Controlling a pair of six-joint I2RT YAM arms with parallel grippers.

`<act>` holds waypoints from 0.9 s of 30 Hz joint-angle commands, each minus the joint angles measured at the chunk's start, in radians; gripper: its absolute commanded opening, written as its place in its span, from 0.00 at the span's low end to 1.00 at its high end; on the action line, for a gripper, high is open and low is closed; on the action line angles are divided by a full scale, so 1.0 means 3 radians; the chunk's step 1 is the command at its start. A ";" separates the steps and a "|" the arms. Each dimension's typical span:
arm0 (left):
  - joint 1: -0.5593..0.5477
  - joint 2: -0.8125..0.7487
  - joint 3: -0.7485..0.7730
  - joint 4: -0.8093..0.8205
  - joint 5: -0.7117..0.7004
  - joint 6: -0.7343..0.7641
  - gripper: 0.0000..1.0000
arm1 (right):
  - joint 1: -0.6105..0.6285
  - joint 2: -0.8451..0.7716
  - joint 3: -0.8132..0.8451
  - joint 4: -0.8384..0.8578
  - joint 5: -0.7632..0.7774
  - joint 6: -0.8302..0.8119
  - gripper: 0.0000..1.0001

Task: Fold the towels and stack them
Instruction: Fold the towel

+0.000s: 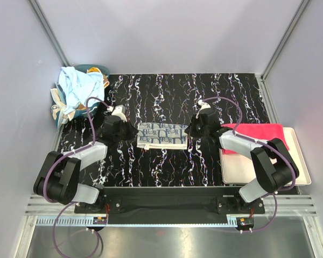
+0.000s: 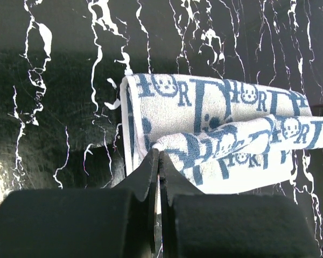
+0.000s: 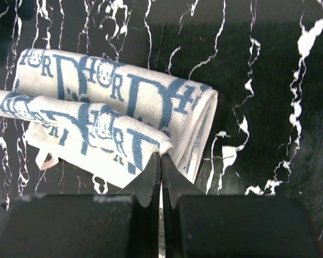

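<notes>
1. Nearest the viewer, the two arm bases sit side by side at the near edge of a black tabletop [image 1: 167, 166] veined with white.
2. To the near right, a flat cream tray [image 1: 303, 161] lies on the tabletop. A bright pink-red towel [image 1: 258, 130] rests folded on its far end, partly hidden by the right arm.
3. In the middle of the tabletop lies the monogram towel [image 1: 162, 135], pale grey with dark-blue lettering, folded into a long strip running left to right.
4. The left hand [image 2: 159, 156] is at the strip's left end. Its fingers are pressed together, pinching a corner of the towel's near layer.
5. The right hand [image 3: 161, 158] is at the strip's right end, fingers likewise closed on the corner of that same layer.
6. The pinched layer stretches between the two hands as a raised band, while the rest of the towel lies flat beneath it.
7. Farthest away, in the far-left corner, a light blue towel [image 1: 75, 86] lies crumpled on top of a heap of cloths spilling from a container [image 1: 94, 69].
</notes>
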 commanded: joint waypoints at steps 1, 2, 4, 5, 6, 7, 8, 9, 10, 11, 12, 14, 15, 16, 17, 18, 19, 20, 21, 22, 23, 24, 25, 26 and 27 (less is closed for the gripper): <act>-0.0019 -0.0144 -0.0067 0.0158 -0.0065 0.0036 0.00 | 0.0039 -0.0173 -0.0079 0.0106 0.0103 0.0053 0.00; -0.0029 -0.0144 -0.0078 0.0158 -0.0060 0.0036 0.00 | 0.0049 -0.0193 -0.0099 0.0121 0.0108 0.0058 0.00; -0.0029 -0.0154 -0.0113 0.0158 -0.0060 0.0041 0.00 | 0.0049 -0.0214 -0.0145 0.0127 0.0128 0.0079 0.00; -0.0029 -0.0159 -0.0124 0.0168 -0.0060 0.0041 0.00 | 0.0054 -0.0219 -0.0160 0.0142 0.0128 0.0084 0.00; -0.0029 -0.0154 -0.0149 0.0168 -0.0060 0.0036 0.00 | 0.0054 -0.0229 -0.0191 0.0147 0.0128 0.0089 0.00; -0.0029 -0.0159 -0.0149 0.0168 -0.0065 0.0031 0.00 | 0.0054 -0.0234 -0.0201 0.0157 0.0133 0.0094 0.00; -0.0034 -0.0154 -0.0154 0.0168 -0.0060 0.0036 0.00 | 0.0054 -0.0229 -0.0222 0.0167 0.0128 0.0099 0.00; -0.0029 -0.0164 -0.0159 0.0168 -0.0060 0.0036 0.00 | 0.0054 -0.0234 -0.0232 0.0173 0.0123 0.0115 0.00; -0.0029 -0.0164 -0.0170 0.0168 -0.0060 0.0036 0.00 | 0.0059 -0.0234 -0.0242 0.0193 0.0118 0.0115 0.00; -0.0029 -0.0164 -0.0175 0.0163 -0.0060 0.0036 0.00 | 0.0059 -0.0229 -0.0258 0.0198 0.0113 0.0120 0.00; -0.0029 -0.0164 -0.0175 0.0153 -0.0065 0.0036 0.00 | 0.0064 -0.0219 -0.0263 0.0208 0.0113 0.0135 0.00; -0.0029 -0.0154 -0.0190 0.0147 -0.0050 0.0031 0.00 | 0.0069 -0.0193 -0.0288 0.0234 0.0103 0.0145 0.00; -0.0029 -0.0154 -0.0200 0.0153 -0.0050 0.0021 0.00 | 0.0074 -0.0193 -0.0293 0.0249 0.0098 0.0151 0.00; -0.0029 -0.0149 -0.0206 0.0163 -0.0055 0.0026 0.00 | 0.0079 -0.0178 -0.0304 0.0280 0.0092 0.0161 0.00; -0.0029 -0.0144 -0.0226 0.0168 -0.0050 0.0021 0.00 | 0.0085 -0.0173 -0.0319 0.0290 0.0092 0.0166 0.00; -0.0029 -0.0139 -0.0226 0.0173 -0.0045 0.0016 0.00 | 0.0085 -0.0168 -0.0324 0.0295 0.0087 0.0171 0.00; -0.0034 -0.0144 -0.0231 0.0168 -0.0029 0.0016 0.00 | 0.0085 -0.0168 -0.0329 0.0295 0.0087 0.0176 0.00; -0.0029 -0.0134 -0.0236 0.0173 -0.0014 0.0011 0.00 | 0.0085 -0.0173 -0.0334 0.0295 0.0087 0.0171 0.00; -0.0034 -0.0133 -0.0241 0.0158 0.0037 0.0011 0.01 | 0.0085 -0.0173 -0.0339 0.0295 0.0082 0.0176 0.02; -0.0039 -0.0133 -0.0246 0.0163 0.0052 0.0006 0.03 | 0.0085 -0.0193 -0.0345 0.0290 0.0077 0.0186 0.15; -0.0050 -0.0144 -0.0257 0.0168 0.0068 -0.0005 0.07 | 0.0085 -0.0198 -0.0360 0.0290 0.0082 0.0196 0.21; -0.0055 -0.0154 -0.0272 0.0158 0.0078 -0.0010 0.08 | 0.0085 -0.0209 -0.0370 0.0290 0.0077 0.0212 0.26; -0.0060 -0.0164 -0.0282 0.0153 0.0088 -0.0005 0.12 | 0.0085 -0.0234 -0.0375 0.0290 0.0077 0.0217 0.30; -0.0065 -0.0194 -0.0287 0.0148 0.0099 -0.0005 0.18 | 0.0085 -0.0249 -0.0385 0.0280 0.0077 0.0227 0.35; -0.0070 -0.0220 -0.0313 0.0132 0.0099 -0.0010 0.20 | 0.0085 -0.0270 -0.0386 0.0260 0.0072 0.0237 0.35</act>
